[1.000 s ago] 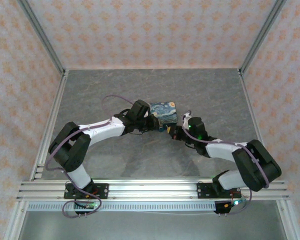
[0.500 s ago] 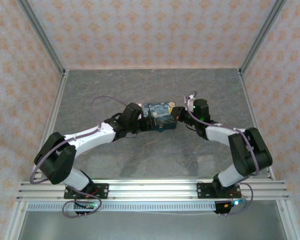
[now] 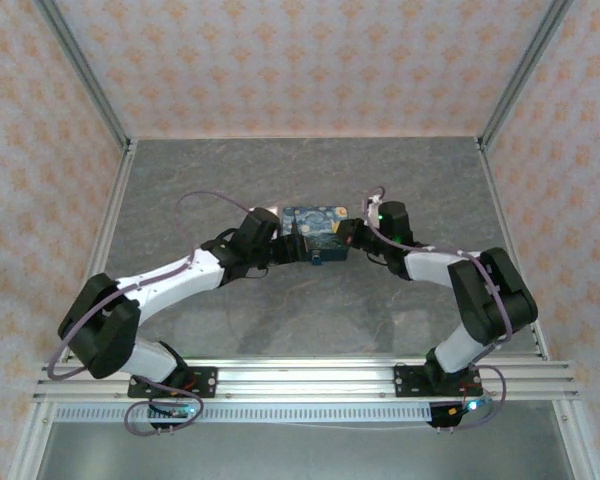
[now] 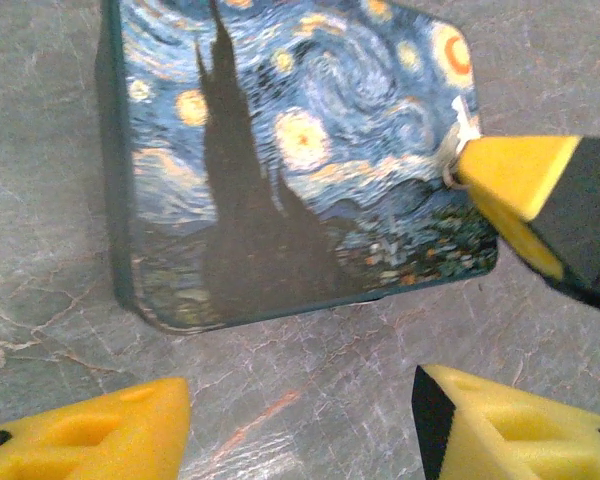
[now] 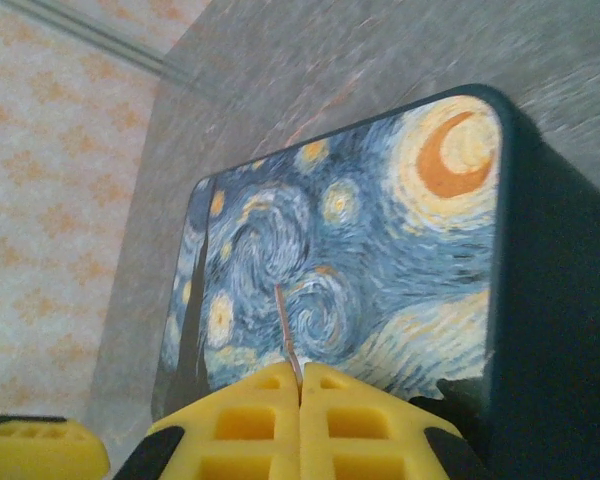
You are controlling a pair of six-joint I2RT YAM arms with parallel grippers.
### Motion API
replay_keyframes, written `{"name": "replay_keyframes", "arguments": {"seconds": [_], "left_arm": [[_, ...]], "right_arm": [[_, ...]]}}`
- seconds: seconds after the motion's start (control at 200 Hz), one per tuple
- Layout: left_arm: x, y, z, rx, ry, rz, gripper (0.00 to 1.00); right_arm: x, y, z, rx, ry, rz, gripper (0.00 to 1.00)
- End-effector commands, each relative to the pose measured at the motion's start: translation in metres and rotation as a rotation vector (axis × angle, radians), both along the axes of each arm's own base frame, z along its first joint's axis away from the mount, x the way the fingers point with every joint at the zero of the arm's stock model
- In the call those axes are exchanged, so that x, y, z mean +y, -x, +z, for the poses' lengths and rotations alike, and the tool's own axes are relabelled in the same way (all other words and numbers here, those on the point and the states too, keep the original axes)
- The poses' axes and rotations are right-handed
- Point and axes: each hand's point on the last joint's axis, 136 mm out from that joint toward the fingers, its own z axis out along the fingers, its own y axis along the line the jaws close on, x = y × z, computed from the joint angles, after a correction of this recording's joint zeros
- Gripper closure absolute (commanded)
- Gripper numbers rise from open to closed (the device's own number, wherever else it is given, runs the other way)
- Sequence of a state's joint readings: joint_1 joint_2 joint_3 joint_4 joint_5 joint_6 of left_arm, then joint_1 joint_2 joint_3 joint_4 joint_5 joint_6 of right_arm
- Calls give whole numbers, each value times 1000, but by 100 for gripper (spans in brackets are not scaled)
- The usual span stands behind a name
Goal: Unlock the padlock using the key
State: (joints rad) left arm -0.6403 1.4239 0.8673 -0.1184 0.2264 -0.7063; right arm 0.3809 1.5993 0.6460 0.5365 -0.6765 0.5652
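Low, right fingers [image 5: 260, 420] pinch key [image 5: 288, 340] over box [image 5: 380, 250]

Top external: high, from the near edge, looking down over the whole table [image 3: 310, 310]. Both wrist views: close, low, sharing the painted box [image 4: 280, 150].

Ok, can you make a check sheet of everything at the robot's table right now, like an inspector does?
Surface: grey marbled table, flat, no spills seen.
Job's things: key, a thin silvery sliver pinched over the box; night-sky-painted box lying flat, painted face up.
Clutter: nothing seen.
Grippers: left gripper open, jaws apart just short of the box, holding nothing; right gripper shut on the key.
Cables: purple cable loops above the left arm; another runs along the right arm.
Surroundings: patterned walls on three sides; aluminium rail at the near edge.
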Motion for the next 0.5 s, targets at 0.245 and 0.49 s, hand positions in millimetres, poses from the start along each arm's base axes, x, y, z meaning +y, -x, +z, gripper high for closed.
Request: {"name": "replay_keyframes", "arguments": {"seconds": [0.245, 0.49], "left_arm": [[37, 20, -10, -21, -151, 6, 36], [56, 33, -28, -60, -219, -20, 35]], "right_arm": [[48, 59, -43, 194, 5, 17, 100], [52, 52, -38, 171, 58, 11, 100]]}}
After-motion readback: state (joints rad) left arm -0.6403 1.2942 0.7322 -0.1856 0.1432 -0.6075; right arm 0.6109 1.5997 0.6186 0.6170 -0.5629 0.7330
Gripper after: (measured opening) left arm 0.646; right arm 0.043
